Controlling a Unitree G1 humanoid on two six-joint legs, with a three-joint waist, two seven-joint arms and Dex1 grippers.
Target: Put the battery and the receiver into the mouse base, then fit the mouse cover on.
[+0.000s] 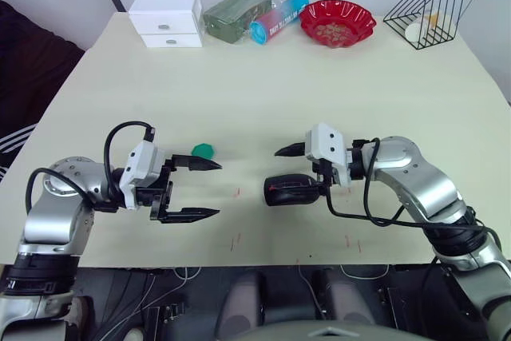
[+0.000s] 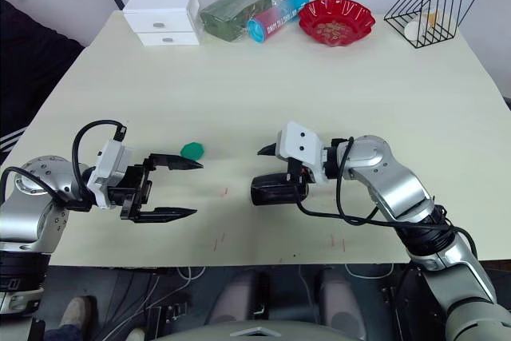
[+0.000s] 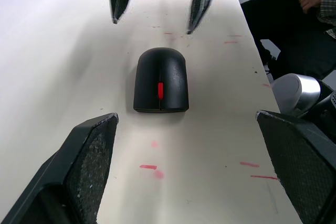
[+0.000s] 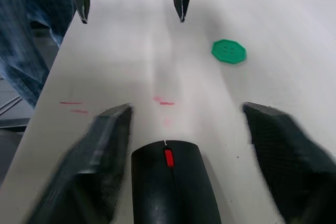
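- Assembled mouse (image 1: 289,190) lying flat on the pale desk (image 1: 263,85), cover (image 3: 160,80) seated on top, red scroll wheel (image 3: 160,89) showing along its middle line.
- Right claw (image 1: 289,171) spread wide above the mouse, gripping nothing; fingers (image 4: 94,161) apart from the shell in the right wrist view.
- Left claw (image 1: 201,190) also wide open and empty, just above the desk, well apart from the mouse and pointing toward it.
- Green octagonal button (image 1: 204,149) on the desk just beyond the left claw's far finger.
- Along the far edge: white drawer box (image 1: 167,17), green packet (image 1: 235,12), blue tube (image 1: 279,16), red bowl (image 1: 338,23), black wire rack (image 1: 429,7).
- Faint red marks (image 3: 149,167) on the desk near the mouse.
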